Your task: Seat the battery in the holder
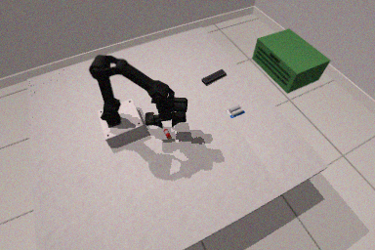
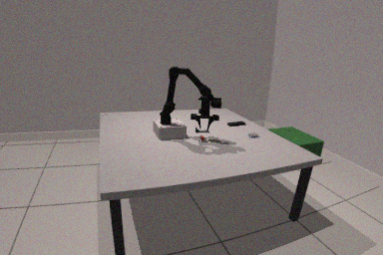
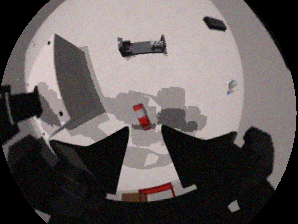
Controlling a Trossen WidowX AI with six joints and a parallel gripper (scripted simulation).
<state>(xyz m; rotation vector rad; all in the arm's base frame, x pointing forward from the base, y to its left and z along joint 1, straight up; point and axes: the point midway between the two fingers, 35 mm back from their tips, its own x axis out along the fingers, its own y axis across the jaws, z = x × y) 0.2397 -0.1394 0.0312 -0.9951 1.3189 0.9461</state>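
The red and white battery [image 1: 167, 134] [image 2: 202, 138] [image 3: 141, 116] lies on its side on the table, outside the holder; which end is the terminal is too small to tell. The dark holder [image 2: 202, 130] [image 3: 142, 48] stands apart from it, with raised ends and no battery in it. A greyish coil-like part shows at its right end in the wrist view. In the top view the arm hides the holder. My gripper [image 1: 167, 124] [image 2: 203, 127] [image 3: 145, 128] is partly open and empty, above the table near the battery. In the wrist view the battery shows just beyond the gap between the fingertips.
A black bar [image 1: 214, 77] [image 2: 236, 124] [image 3: 215, 23] and a small blue and white object [image 1: 235, 110] [image 2: 253, 135] [image 3: 232, 86] lie on the table. The arm's pale base block [image 1: 128, 136] [image 2: 170, 130] [image 3: 75, 82] is close by. A green box [image 1: 293, 52] [image 2: 299, 138] stands beyond the table.
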